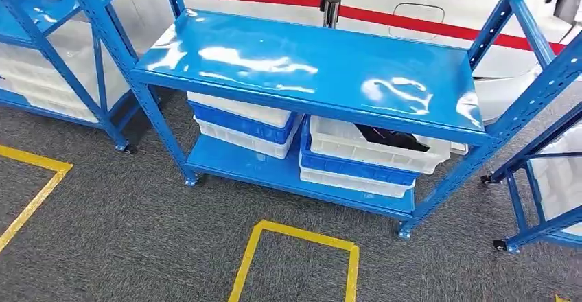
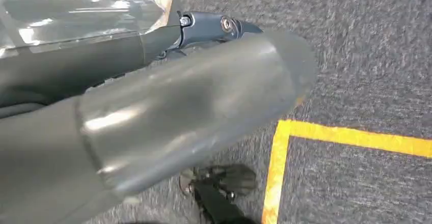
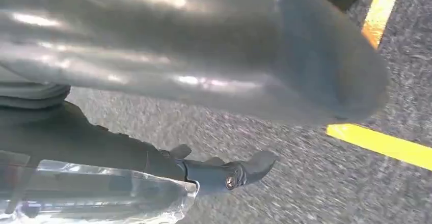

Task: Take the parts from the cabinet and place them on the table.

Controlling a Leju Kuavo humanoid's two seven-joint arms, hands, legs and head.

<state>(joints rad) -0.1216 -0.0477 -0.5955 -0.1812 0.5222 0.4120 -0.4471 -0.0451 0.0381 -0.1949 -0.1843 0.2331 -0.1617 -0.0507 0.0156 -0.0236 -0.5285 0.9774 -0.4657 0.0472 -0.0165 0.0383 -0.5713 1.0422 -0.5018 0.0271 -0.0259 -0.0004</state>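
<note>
Approach is what I am working on here: I am standing back from the cabinet (image 1: 309, 68) and looking down across its glossy top shelf. My left hand (image 2: 193, 96) is hanging over the grey carpet with thumb and fingers stretched out and nothing between them. My right hand (image 3: 204, 81) is hanging the same way, loose and carrying nothing.

The parts (image 1: 391, 137), dark and too small for me to make out singly, are lying in the top white bin (image 1: 329, 137) of the right-hand stack on the lower shelf. They are tucked under the front edge of the top shelf, and the other stack of bins (image 1: 240, 127) is sitting just beside it.

I am judging that the yellow floor square (image 1: 302, 237) is the place to close in on, squarely facing that right stack. The gap between the bin's rim and the shelf above is looking narrow. So I am planning to lower myself and send the right hand in low and flat from the front, fingers spread until they are over the parts. I am also minding the steel edge overhead and the risk of nudging the bin backwards.
</note>
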